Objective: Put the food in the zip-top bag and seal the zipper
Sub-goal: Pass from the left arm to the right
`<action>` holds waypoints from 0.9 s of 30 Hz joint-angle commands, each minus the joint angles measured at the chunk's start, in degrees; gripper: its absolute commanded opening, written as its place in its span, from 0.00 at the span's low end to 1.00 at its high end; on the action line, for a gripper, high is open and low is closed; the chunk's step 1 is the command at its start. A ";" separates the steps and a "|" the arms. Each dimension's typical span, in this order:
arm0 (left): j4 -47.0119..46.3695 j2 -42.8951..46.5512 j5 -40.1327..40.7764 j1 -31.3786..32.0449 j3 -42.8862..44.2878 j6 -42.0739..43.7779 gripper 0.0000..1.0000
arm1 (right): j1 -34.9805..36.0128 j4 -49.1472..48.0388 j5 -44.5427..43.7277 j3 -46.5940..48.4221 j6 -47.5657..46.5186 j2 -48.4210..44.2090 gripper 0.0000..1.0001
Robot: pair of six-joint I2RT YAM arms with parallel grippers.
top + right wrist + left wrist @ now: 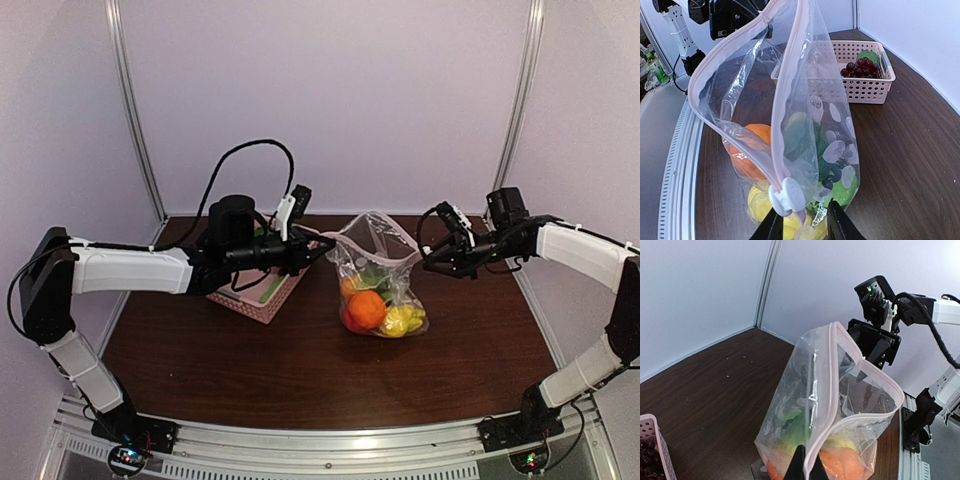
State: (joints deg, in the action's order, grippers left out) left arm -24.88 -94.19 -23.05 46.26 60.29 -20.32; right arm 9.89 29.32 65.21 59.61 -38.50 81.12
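1. Pictured at the middle of the surface [250, 370]: the zip-top bag [378, 262], upright and gaping at the mouth, strung between two arms, with most of the food [375, 308] heaped at its bottom, orange and yellow shapes among it.
2. Clamped fully shut on the bag's mouth corner, at ten o'clock of the bag: the left pincer [318, 246].
3. Set at three o'clock of the bag, astride the zipper [781, 100] just beside its white slider [787, 195]: the right pincer [802, 227], jaws part-way apart. Not yet pinching the plastic, merely straddling it.
4. Lying apart at eight o'clock of the bag, in the pink basket [860, 90]: dark grapes [860, 66] and a green piece [869, 55], not yet bagged.
5. Judged the chief risk: sealing too soon and shutting the grapes out, given the slider so close to the jaws.
6. Also possible: losing the slider mid-pull through so loose a hold, leaving the track half closed.
7. Likewise: driving the slider toward nine o'clock against a single clamped corner, slackening the film, jamming crinkled plastic in the track or tipping the load onto the surface.
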 commanded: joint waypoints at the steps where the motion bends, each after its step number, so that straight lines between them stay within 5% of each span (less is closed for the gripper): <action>1: -7.02 0.03 -1.80 -1.29 -1.54 -4.58 0.00 | 1.57 -6.80 1.15 -1.58 6.21 0.60 0.28; 7: -7.69 -0.05 -1.91 -1.69 -2.34 -5.15 0.00 | 2.50 -17.12 -1.40 -3.89 15.00 -1.10 0.19; 13: -8.12 -0.12 -2.05 -2.35 -2.88 -5.70 0.00 | 2.54 -16.34 -2.87 -4.02 15.14 -1.25 0.04; 22: 4.18 2.82 -2.36 -3.90 -0.24 0.95 0.00 | 2.58 2.72 -6.25 4.07 4.34 -9.53 0.00; 27: 15.55 5.59 -2.03 -3.90 3.16 7.60 0.00 | 2.66 20.01 -12.71 15.98 -5.45 -9.86 0.00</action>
State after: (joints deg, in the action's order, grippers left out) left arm -18.48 -92.31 -24.77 42.81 60.03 -19.31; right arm 12.40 34.17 57.89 67.42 -34.81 72.27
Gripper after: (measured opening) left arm 0.013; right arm 0.003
